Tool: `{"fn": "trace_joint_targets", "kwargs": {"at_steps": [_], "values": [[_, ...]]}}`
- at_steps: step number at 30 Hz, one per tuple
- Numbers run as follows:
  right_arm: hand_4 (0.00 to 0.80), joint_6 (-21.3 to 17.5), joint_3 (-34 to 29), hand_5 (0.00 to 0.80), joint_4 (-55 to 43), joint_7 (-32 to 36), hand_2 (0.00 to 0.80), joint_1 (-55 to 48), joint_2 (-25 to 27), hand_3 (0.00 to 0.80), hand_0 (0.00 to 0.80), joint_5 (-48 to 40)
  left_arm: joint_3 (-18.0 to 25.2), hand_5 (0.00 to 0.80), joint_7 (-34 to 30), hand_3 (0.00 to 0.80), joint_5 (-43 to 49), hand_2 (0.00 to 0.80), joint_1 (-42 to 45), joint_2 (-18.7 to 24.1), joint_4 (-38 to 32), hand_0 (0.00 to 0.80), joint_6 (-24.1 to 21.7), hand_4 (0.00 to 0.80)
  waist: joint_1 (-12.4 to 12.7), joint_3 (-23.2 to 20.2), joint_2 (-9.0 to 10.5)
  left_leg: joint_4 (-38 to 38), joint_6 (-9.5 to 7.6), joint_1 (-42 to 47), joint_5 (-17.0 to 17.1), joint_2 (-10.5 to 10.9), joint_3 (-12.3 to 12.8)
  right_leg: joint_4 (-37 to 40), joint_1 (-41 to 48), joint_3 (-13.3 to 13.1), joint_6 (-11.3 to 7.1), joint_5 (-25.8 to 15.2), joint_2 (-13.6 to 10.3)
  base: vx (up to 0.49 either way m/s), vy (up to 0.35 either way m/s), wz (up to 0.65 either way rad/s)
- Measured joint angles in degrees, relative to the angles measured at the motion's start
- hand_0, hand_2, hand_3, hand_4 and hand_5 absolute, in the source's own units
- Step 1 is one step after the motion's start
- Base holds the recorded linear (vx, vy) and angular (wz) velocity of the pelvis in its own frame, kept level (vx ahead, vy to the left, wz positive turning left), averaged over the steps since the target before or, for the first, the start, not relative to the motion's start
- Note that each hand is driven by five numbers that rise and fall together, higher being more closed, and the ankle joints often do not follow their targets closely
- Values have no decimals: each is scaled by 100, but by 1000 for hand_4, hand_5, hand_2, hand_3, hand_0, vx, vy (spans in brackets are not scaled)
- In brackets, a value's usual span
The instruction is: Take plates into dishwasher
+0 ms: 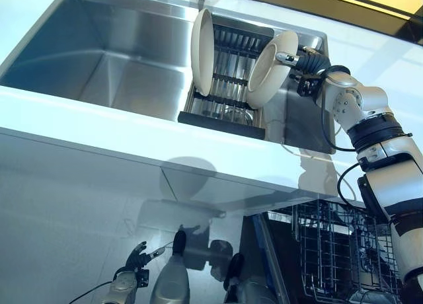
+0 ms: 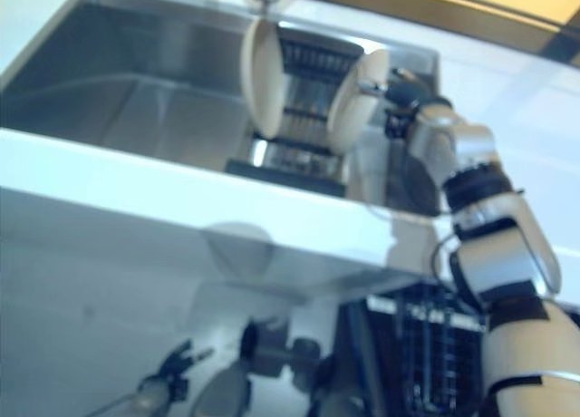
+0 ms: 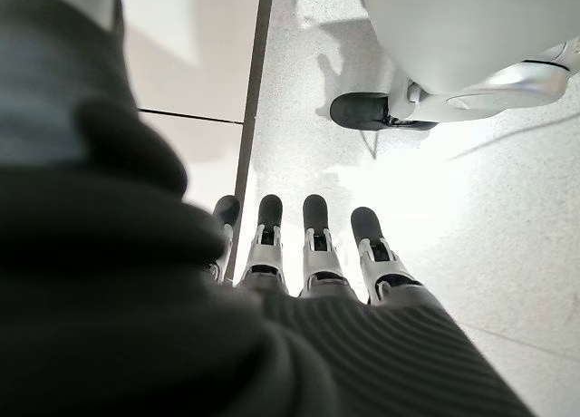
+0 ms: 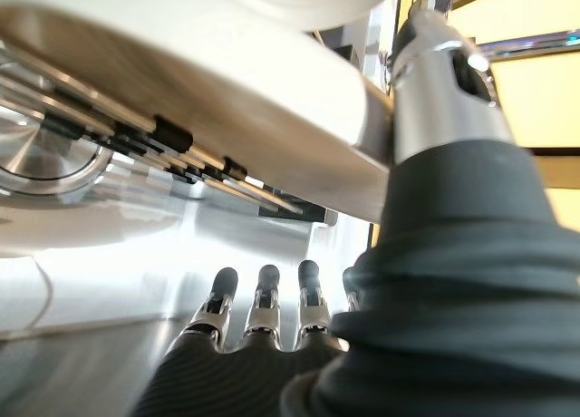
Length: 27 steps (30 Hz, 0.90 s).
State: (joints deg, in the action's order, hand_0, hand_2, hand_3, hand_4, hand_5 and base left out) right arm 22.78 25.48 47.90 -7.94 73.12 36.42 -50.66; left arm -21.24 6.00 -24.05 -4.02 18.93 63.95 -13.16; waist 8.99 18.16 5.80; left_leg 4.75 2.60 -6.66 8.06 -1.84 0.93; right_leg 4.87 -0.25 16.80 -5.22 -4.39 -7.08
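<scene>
left eye view: deep brushed stainless steel sink (image 1: 99, 53) set in a white countertop (image 1: 79, 122). in its right part, a dark ribbed dish rack (image 1: 225, 86) holds a cream round plate (image 1: 202, 51) upright on edge. just right, a second cream plate (image 1: 272, 67), tilted over the rack, the open right hand around its rim, thumb on the near face. below right, a dark wire dishwasher basket (image 1: 337, 251) stands open. left hand (image 3: 308, 245) hangs low over pale speckled floor (image 3: 471, 199), fingers straight, holding nothing.
</scene>
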Motion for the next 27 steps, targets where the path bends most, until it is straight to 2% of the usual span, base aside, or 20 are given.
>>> {"fn": "trace_joint_targets", "kwargs": {"at_steps": [5, 10, 11, 12, 13, 14, 27], "values": [[0, 0, 0, 0, 23, 76, 0, 35, -8, 0, 0, 8, 0, 0, -1, 0, -48, 0, 1, 5, 0, 0, -1, 0, 26, 49, 97, 1, 1, -15, 25, 8, -65, 0, 18, 32, -1, 1, -1, 1, 15, 6], [0, -2, -1, 0, 58, 116, 0, 37, -48, 0, 0, 60, 2, 0, 0, 0, -206, 0, 4, 7, -11, 0, -7, 0, 38, 50, 103, 1, 3, -42, 50, 11, -111, 0, 20, 84, -2, 1, 1, -6, 15, 5], [82, -3, -1, 82, 58, 117, 82, 37, -56, 82, 82, 77, 2, 0, 0, 0, -219, 0, 7, 7, -18, 0, -7, 0, 39, 50, 103, 1, 2, -43, 52, 11, -111, 0, 20, 85, -2, 1, 1, 0, 0, 0], [304, -3, -2, 304, 58, 116, 304, 42, -84, 304, 304, 153, 3, 0, -1, 0, -290, 0, 13, 5, -36, 0, -7, 0, 41, 50, 103, 1, 3, -44, 54, 11, -113, 0, 20, 87, -2, 1, 0, 0, 0, 0], [599, 7, -1, 599, 59, 116, 599, 67, -113, 599, 599, 230, 4, 0, 0, 0, -329, 0, 15, 5, -36, 0, -7, 0, 38, 50, 103, 0, 3, -45, 55, 12, -113, 0, 19, 87, -2, 1, 0, -6, 30, 0], [800, 9, -1, 800, 63, 117, 800, 103, -134, 800, 800, 301, 6, 0, 1, 0, -381, 0, 15, 4, -40, 0, -8, 0, 37, 50, 103, 0, 4, -45, 56, 11, -114, 0, 19, 87, -2, 1, 1, 0, 0, 0], [800, 124, 9, 800, 500, 142, 800, 257, -137, 800, 800, 708, 10, 0, -21, 0, -424, 0, 34, 4, -79, 0, -139, 0, 137, 41, 118, -1, -2, -73, 71, 18, -159, 0, 16, 105, -2, 1, 2, 4, -5, 1]]}}
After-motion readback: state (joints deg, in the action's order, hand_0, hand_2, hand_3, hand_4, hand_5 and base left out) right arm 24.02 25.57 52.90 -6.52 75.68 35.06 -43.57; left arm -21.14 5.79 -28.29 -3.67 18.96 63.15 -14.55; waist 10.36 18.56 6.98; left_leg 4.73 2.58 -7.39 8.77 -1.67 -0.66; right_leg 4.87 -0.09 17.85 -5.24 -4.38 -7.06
